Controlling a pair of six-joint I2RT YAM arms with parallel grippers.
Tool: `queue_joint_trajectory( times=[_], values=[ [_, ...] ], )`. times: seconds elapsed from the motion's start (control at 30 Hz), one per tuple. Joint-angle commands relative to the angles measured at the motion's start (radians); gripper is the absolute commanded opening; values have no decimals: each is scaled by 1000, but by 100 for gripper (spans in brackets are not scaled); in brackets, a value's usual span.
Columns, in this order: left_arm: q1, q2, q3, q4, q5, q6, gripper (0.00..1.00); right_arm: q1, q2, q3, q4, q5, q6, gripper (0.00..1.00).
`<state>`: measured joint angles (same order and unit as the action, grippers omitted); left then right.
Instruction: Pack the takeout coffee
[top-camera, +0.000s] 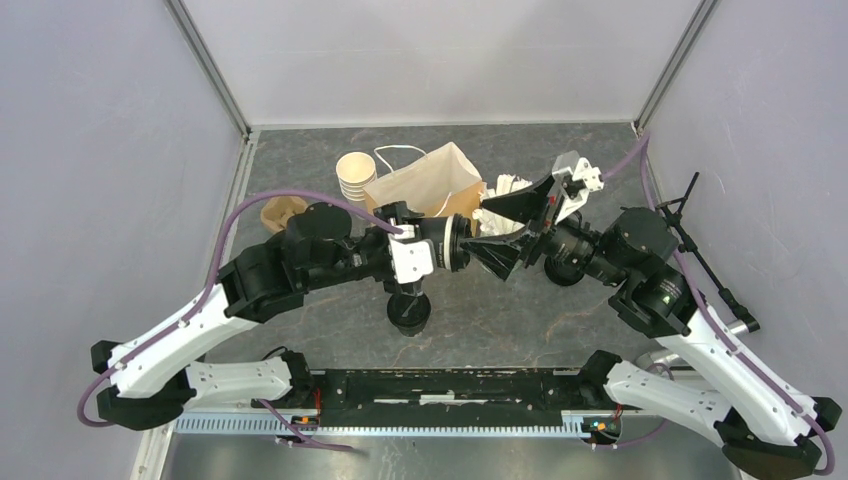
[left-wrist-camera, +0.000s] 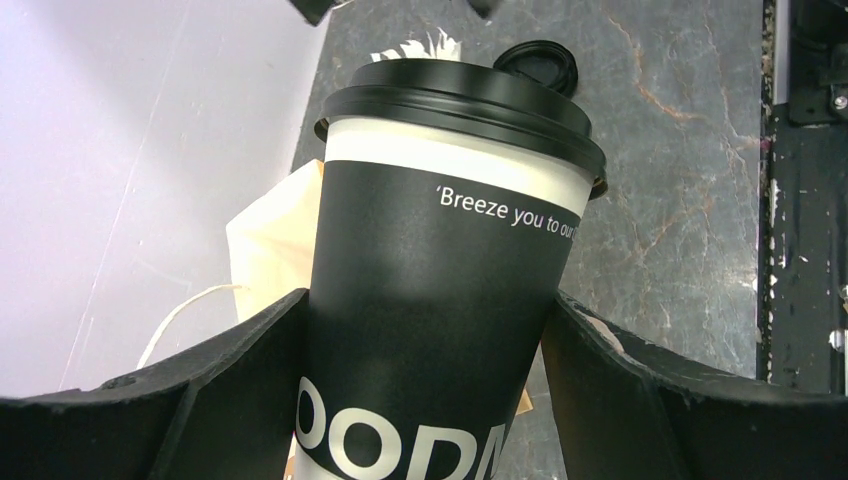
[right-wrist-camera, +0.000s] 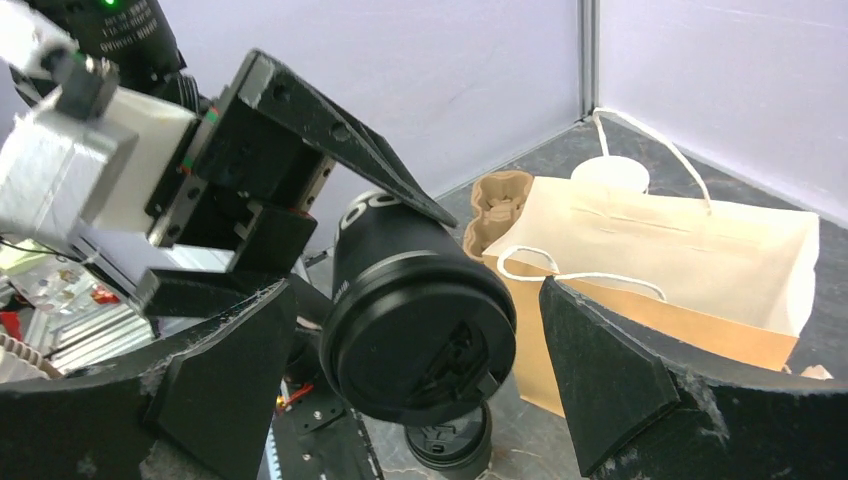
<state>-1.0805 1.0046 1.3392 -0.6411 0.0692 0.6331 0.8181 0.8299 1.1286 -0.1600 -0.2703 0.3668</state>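
A takeout coffee cup (left-wrist-camera: 440, 260), black-sleeved with a white band and a black lid (right-wrist-camera: 418, 345), hangs on its side above the table. My left gripper (left-wrist-camera: 428, 310) is shut on its body, one finger pressed to each side. The lid end points at my right gripper (right-wrist-camera: 420, 320), whose open fingers stand either side of the lid with gaps. In the top view the two grippers meet in front of the bag, left gripper (top-camera: 426, 241), right gripper (top-camera: 497, 232). A second lidded cup (top-camera: 408, 312) stands upright on the table below them, also visible as second cup (right-wrist-camera: 450, 445).
The brown paper bag (top-camera: 430, 185) stands open just behind the grippers. A stack of lidless cream cups (top-camera: 356, 175) is at its left, a brown cardboard carrier (top-camera: 280, 212) further left. White crumpled things (top-camera: 510, 190) lie right of the bag. Walls close in on the sides and at the back.
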Motion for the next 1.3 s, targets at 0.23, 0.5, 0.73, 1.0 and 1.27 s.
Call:
queue_joint_trajectory(
  times=[0.23,0.5,0.73,1.0,1.27],
  values=[
    [-6,-73,8,97,14,-23,72,4,-103,-158,114,-140,-390,98],
    [-7,-81,1,80,84,1,73,4,-55,-100,56,-192,-504,98],
    [-6,-72,2,56,107,33,73,4,-3,-41,14,-220,-536,98],
    [-6,-70,-5,0,100,84,73,5,3,-29,-20,-263,-555,98],
    [-6,-63,-11,-4,106,83,73,4,8,-11,-18,-260,-555,98]
  ],
)
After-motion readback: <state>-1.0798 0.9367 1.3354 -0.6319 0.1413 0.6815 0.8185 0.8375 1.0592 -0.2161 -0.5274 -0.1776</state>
